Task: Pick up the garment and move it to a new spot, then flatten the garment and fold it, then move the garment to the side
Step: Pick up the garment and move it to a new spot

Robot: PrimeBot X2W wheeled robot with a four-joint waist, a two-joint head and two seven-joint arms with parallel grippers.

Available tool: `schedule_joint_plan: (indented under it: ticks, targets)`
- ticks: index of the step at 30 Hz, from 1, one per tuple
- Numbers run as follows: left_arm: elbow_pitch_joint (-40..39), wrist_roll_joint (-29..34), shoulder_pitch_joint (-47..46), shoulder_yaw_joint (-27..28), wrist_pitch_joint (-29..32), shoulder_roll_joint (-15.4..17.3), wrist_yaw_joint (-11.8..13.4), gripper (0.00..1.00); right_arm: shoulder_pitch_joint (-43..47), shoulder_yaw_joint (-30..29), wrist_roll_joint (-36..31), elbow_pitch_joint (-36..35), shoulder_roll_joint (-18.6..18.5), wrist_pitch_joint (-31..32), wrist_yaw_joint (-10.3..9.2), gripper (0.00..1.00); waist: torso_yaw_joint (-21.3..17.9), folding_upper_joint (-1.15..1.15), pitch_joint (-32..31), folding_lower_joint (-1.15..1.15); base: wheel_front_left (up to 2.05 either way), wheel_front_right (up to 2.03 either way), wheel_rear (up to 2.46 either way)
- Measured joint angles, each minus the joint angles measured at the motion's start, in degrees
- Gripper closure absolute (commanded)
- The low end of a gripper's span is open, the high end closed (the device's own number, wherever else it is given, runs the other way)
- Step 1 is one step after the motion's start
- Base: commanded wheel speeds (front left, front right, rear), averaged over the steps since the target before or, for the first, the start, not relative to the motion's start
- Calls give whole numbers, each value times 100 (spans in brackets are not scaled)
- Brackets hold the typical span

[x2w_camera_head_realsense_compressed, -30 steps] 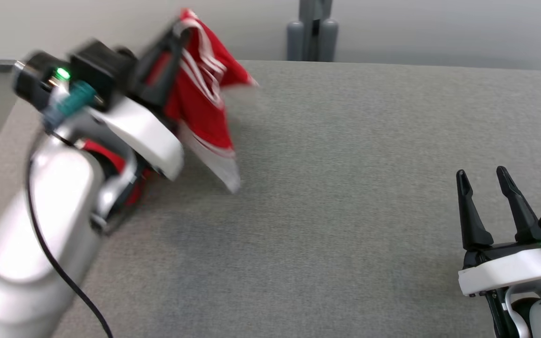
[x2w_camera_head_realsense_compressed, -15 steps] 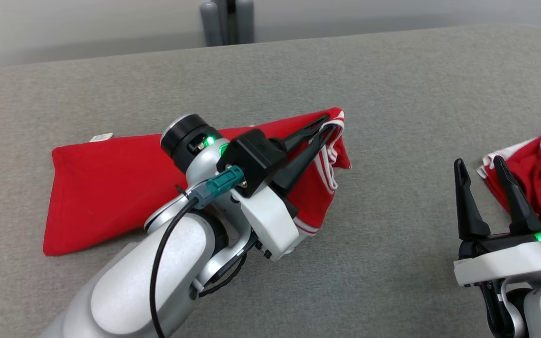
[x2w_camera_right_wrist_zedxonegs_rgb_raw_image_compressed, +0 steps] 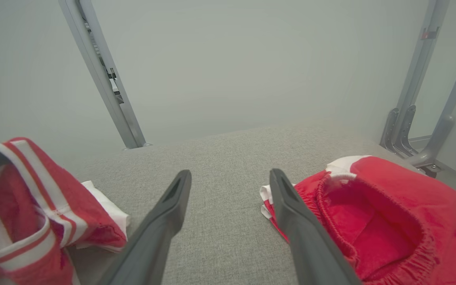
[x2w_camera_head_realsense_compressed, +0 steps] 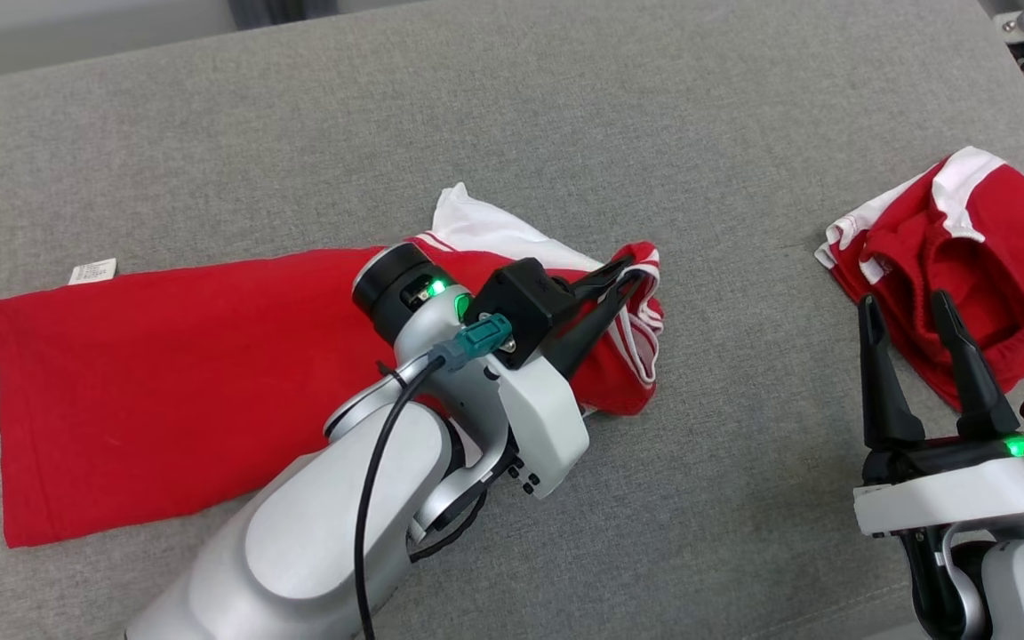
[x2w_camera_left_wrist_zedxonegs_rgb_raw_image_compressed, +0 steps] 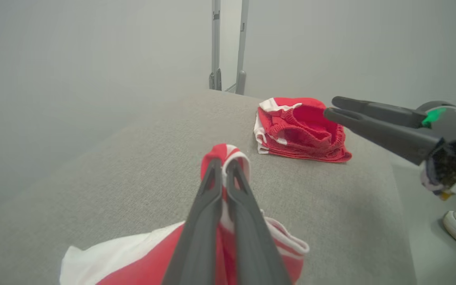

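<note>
While the left gripper pinches the red garment mid-frame, the right gripper stands spread at lower right.

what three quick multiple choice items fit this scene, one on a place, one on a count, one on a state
1. Where do the red shorts lie?
A. just beyond the right claw
B. under the left arm
C. on the floor
2. How many red garments lie on the grey surface?
A. one
B. two
C. four
3. How is the left claw?
A. wide open over bare cloth
B. shut on the red shirt
C. shut on the shorts
Answers: 1 A, the shorts sit just past the open right claw; 2 B, shirt and shorts; 3 B, it pinches the shirt's striped edge.
</note>
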Motion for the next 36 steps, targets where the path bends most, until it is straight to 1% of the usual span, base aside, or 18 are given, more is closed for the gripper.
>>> schedule_joint_plan:
  ticks: [5, 6, 7, 10, 12, 16, 18, 22, 29, 36]
  targets:
    - [606, -1, -8, -170, -292, -169, -194, 99, -75, -25, 0, 82, -1, -43, 0, 0, 23, 0, 129, 0, 0, 0, 0]
    - [672, -2, -9, -196, -352, -194, -221, 59, -98, -25, -3, 91, 0, -49, 0, 0, 49, 0, 132, 0, 0, 0, 0]
    - [724, -22, -9, -233, -378, -226, -253, 0, -115, -40, -13, 101, 0, -52, 0, 0, 80, 0, 132, 0, 0, 0, 0]
    - [764, -110, 5, -326, -476, -290, -338, 0, -154, -55, -62, 137, 1, -56, 0, 0, 191, 0, 105, 0, 0, 0, 0]
    - [703, -190, 72, -335, -519, -267, -354, 0, -173, -70, -113, 141, 1, -31, 0, 0, 267, 0, 66, 0, 0, 0, 0]
    - [410, -339, 248, -309, -517, -76, -398, 0, -181, -148, -204, 127, 1, 22, 0, 0, 435, 0, -37, 0, 0, 0, 0]
    - [234, -404, 364, -199, -569, 66, -330, 0, -180, -165, -241, 113, 2, 45, 0, 0, 517, 0, -102, 0, 0, 0, 0]
    - [-121, -504, 633, 121, -720, 349, -21, 0, -155, -237, -290, 66, 0, 110, 0, 0, 686, 0, -228, 0, 0, 0, 0]
    - [-522, -683, 1106, 866, -1115, 787, 620, 0, -81, -236, -417, -37, 2, 250, 0, 0, 939, 0, -467, 0, 0, 0, 0]
    - [-678, -969, 1538, 1659, -1634, 1089, 1089, 0, -30, -226, -533, -84, 2, 390, 0, 0, 1130, 0, -723, 0, 0, 0, 0]
